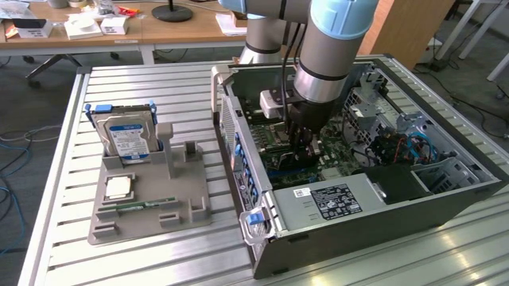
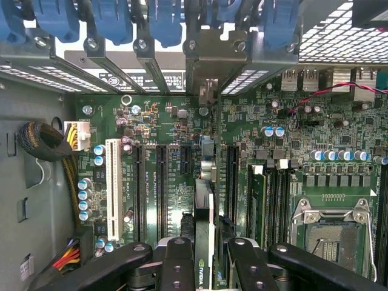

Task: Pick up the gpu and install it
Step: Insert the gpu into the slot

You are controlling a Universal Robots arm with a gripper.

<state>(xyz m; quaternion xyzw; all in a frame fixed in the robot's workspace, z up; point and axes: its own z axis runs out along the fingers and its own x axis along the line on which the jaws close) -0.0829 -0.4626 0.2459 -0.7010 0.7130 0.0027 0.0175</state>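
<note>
My gripper point(image 1: 306, 156) reaches down inside the open computer case point(image 1: 445, 205), low over the green motherboard point(image 1: 278, 140). In the wrist view the gpu point(image 2: 203, 200) shows edge-on as a thin dark card, and my gripper point(image 2: 208, 250) is shut on it, one black finger point(image 2: 179, 260) on each side. The card stands upright over the motherboard point(image 2: 151, 121), between two long black expansion slots point(image 2: 162, 188). Its silver bracket end point(image 2: 207, 91) points at the rear slot openings. Whether the card's edge sits down in a slot I cannot tell.
Blue retention clips point(image 2: 163, 21) line the case's rear slot wall. A white slot point(image 2: 113, 188), an open CPU socket point(image 2: 330, 233) and cable bundles point(image 2: 51, 145) surround the card. On the table to the exterior view's left, a grey holder point(image 1: 191, 205) carries a hard drive point(image 1: 127, 134).
</note>
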